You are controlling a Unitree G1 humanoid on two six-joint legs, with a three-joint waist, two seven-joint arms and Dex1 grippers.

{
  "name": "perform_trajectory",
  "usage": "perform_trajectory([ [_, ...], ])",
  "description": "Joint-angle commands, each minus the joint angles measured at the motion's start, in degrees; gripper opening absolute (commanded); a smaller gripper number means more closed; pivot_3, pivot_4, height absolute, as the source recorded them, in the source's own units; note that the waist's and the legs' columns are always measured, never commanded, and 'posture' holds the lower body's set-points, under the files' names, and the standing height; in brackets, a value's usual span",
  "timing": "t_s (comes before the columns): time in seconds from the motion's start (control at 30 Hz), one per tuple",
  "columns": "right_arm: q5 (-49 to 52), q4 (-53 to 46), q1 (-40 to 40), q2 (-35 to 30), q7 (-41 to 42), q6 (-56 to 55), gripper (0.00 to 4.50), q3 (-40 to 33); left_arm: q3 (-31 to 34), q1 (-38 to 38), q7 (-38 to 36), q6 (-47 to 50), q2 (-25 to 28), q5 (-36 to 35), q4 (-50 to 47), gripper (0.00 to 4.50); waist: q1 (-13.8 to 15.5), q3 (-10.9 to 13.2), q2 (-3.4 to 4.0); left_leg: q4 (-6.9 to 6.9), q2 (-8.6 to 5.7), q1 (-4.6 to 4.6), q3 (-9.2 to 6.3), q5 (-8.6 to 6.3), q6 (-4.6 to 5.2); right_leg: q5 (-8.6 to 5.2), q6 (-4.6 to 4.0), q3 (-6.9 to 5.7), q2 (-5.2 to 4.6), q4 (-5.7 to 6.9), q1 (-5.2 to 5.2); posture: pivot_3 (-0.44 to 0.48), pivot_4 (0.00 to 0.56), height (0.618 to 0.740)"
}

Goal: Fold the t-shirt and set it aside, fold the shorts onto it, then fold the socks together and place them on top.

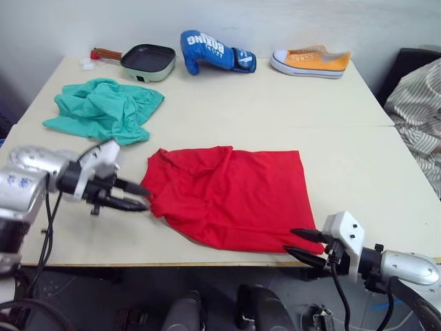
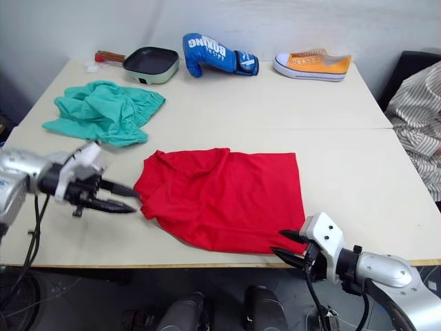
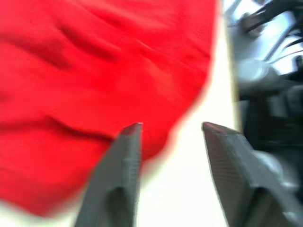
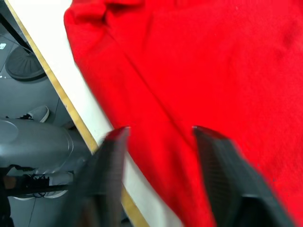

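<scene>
While the red t-shirt [image 1: 231, 196] lies partly folded in the lower middle of the frame, near the front edge of the tabletop [image 1: 344, 131], both claws sit at its edges with nothing in them. Left claw [image 1: 138, 196] is at the lower left, fingers apart, tips right at the shirt's left edge. Right claw [image 1: 303, 246] is at the lower right, also spread, tips at the shirt's front right corner by the tabletop edge. Teal-green shorts [image 1: 103, 109] are bunched up in the upper left, a small gap away from the shirt. Along the top of the frame there's a small green pan [image 1: 147, 62], a blue boxing glove [image 1: 213, 52] and a yellow sneaker [image 1: 310, 62]. Striped fabric [image 1: 417, 117] shows at the right edge.
</scene>
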Motion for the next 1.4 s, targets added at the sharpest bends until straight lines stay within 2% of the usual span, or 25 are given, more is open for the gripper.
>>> perform_trajectory([
  [0.03, -2.2, -0.6, -1.0, 0.1, -0.4, -1.7, 0.65, 2.2, 0.0, 2.7, 1.4, -5.4, -0.3, 3.9, -4.9, 0.62, 0.2, 0.0, 0.02, 0.00, -0.02, -0.02, -0.08, 0.00, -0.01, -0.01, -0.02, 0.06, 0.00, -0.02, 0.01, 0.000, 0.150, 0.740],
  [0.1, -3.3, -0.2, -1.5, 0.1, -0.5, -2.1, 0.01, 3.3, -1.2, 2.2, 7.5, -12.4, -3.2, 10.6, -2.0, 0.01, 0.3, 0.0, 0.11, -0.03, -0.03, -0.05, -0.16, 0.00, -0.02, -0.02, -0.04, 0.14, -0.01, -0.05, 0.01, 0.000, 0.150, 0.740],
  [0.17, -3.6, -0.1, -2.0, 0.3, -0.6, -2.0, 0.01, 3.6, 0.5, 1.9, 11.2, -15.3, -6.5, 11.6, 0.2, 0.01, 0.2, 0.0, 0.18, -0.06, -0.05, -0.08, -0.16, 0.00, -0.02, -0.02, -0.04, 0.16, -0.01, -0.05, -0.01, 0.000, 0.150, 0.740],
  [0.27, -3.7, 0.0, -2.1, 0.5, -0.7, -1.9, 0.00, 3.5, 4.3, 3.3, 9.5, -13.2, -6.7, 7.6, -0.2, 0.65, -0.2, 0.0, 0.17, -0.10, -0.05, -0.18, -0.16, 0.01, -0.05, -0.02, -0.03, 0.13, 0.02, 0.01, -0.14, 0.000, 0.150, 0.740],
  [0.33, -3.7, 0.1, -2.1, 0.5, -0.7, -2.0, 0.00, 3.5, 5.8, 3.8, 8.5, -11.8, -6.1, 6.1, -0.4, 1.25, -0.5, 0.0, 0.18, -0.15, -0.04, -0.22, -0.13, 0.05, -0.11, -0.02, -0.03, 0.12, 0.05, 0.09, -0.23, 0.000, 0.150, 0.740],
  [0.67, -4.0, 0.3, -2.0, 0.5, -0.8, -2.1, 0.00, 3.8, 5.7, 0.3, 7.7, -16.0, -5.5, 10.8, 6.9, 4.47, 0.0, 0.0, 0.19, -0.12, -0.05, -0.16, -0.14, 0.09, -0.13, -0.02, -0.03, 0.10, 0.03, 0.07, -0.16, 0.000, 0.150, 0.740],
  [0.9, -2.5, -1.5, -1.6, 0.0, 0.3, -1.8, 0.00, 3.2, 2.4, -0.9, 8.1, -19.5, -8.4, 14.7, 9.8, 4.47, 0.0, 0.0, 0.19, -0.13, -0.04, -0.17, -0.14, 0.08, -0.12, -0.02, -0.03, 0.10, 0.03, 0.06, -0.16, 0.000, 0.150, 0.740],
  [1.07, 3.0, -5.8, -2.2, 0.1, 2.6, -1.6, 0.00, 1.8, 2.2, -2.8, 8.7, -20.5, -11.5, 14.8, 12.4, 4.47, 0.0, 0.0, 0.19, -0.13, -0.04, -0.17, -0.14, 0.08, -0.12, -0.02, -0.03, 0.10, 0.04, 0.08, -0.17, 0.000, 0.150, 0.740],
  [1.1, 3.8, -6.4, -2.3, 0.1, 2.6, -1.5, 0.00, 1.5, 2.2, -3.0, 8.6, -20.6, -11.7, 14.8, 12.8, 4.17, 0.0, 0.0, 0.19, -0.13, -0.05, -0.17, -0.14, 0.08, -0.12, -0.02, -0.03, 0.09, 0.04, 0.08, -0.17, 0.000, 0.150, 0.740],
  [1.17, 4.3, -7.0, -2.5, -0.1, 2.6, -1.8, 0.00, 1.3, 2.2, -3.4, 8.1, -20.9, -11.7, 14.8, 13.7, 3.90, -0.1, 0.0, 0.19, -0.12, -0.04, -0.17, -0.14, 0.08, -0.12, -0.02, -0.03, 0.09, 0.04, 0.08, -0.17, 0.000, 0.150, 0.740],
  [1.33, 6.3, -7.0, -2.8, -0.2, 2.5, -1.1, 0.00, 0.8, 2.0, -3.8, 6.9, -22.0, -11.4, 15.2, 15.6, 2.31, -0.1, 0.0, 0.19, -0.12, -0.04, -0.16, -0.14, 0.08, -0.12, -0.02, -0.03, 0.08, 0.04, 0.08, -0.16, 0.000, 0.150, 0.740],
  [1.4, 7.4, -7.1, -2.9, -0.4, 2.7, -0.7, 0.55, 0.5, 2.0, -4.1, 6.3, -22.5, -11.2, 15.5, 16.3, 1.63, -0.1, 0.0, 0.19, -0.12, -0.04, -0.16, -0.14, 0.08, -0.12, -0.02, -0.03, 0.08, 0.04, 0.08, -0.16, 0.000, 0.150, 0.740],
])
